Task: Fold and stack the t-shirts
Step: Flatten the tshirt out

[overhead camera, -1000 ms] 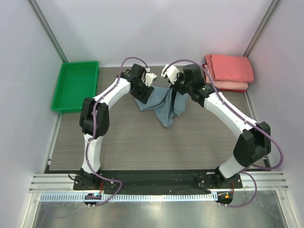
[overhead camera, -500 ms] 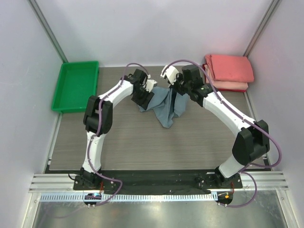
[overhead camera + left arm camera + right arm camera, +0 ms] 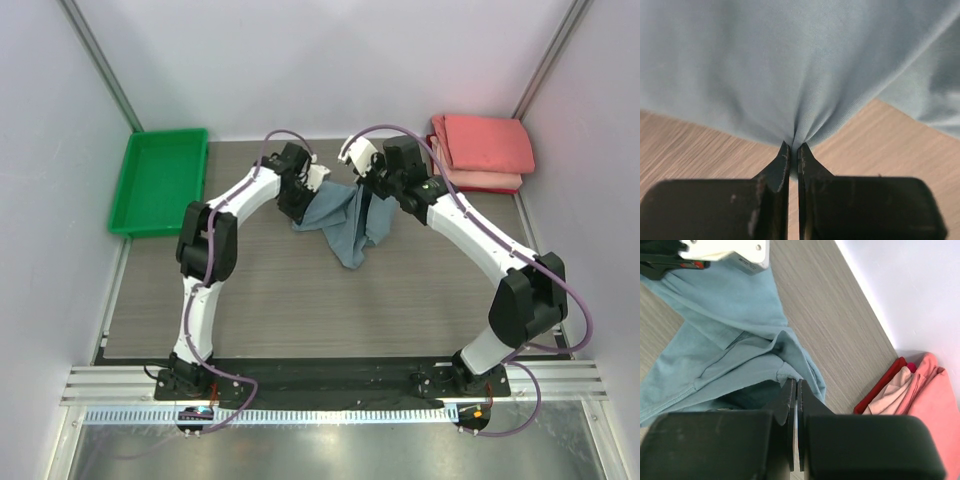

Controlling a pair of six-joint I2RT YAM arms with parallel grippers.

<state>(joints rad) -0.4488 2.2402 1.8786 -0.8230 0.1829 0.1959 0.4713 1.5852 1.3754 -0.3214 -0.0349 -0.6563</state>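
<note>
A dusty blue-grey t-shirt (image 3: 345,222) hangs crumpled between both arms at the back middle of the table. My left gripper (image 3: 793,146) is shut on the t-shirt's (image 3: 790,75) edge, the cloth puckering into the fingertips. My right gripper (image 3: 794,382) is shut on another edge of the t-shirt (image 3: 730,340). In the top view the left gripper (image 3: 308,190) is at the shirt's left corner and the right gripper (image 3: 362,178) at its top. Coral-red and pink folded t-shirts (image 3: 482,150) lie stacked at the back right corner, with the same stack (image 3: 920,390) at the right of the right wrist view.
A green plastic tray (image 3: 160,180) stands at the back left. White walls with metal posts close in the table on three sides. The grey wood-grain tabletop (image 3: 300,300) stretches in front of the shirt. The left arm's white wrist part (image 3: 725,252) shows in the right wrist view.
My left gripper moved down to the shirt's left corner and shut on the cloth. The right gripper stayed shut on the shirt, hardly moving.
</note>
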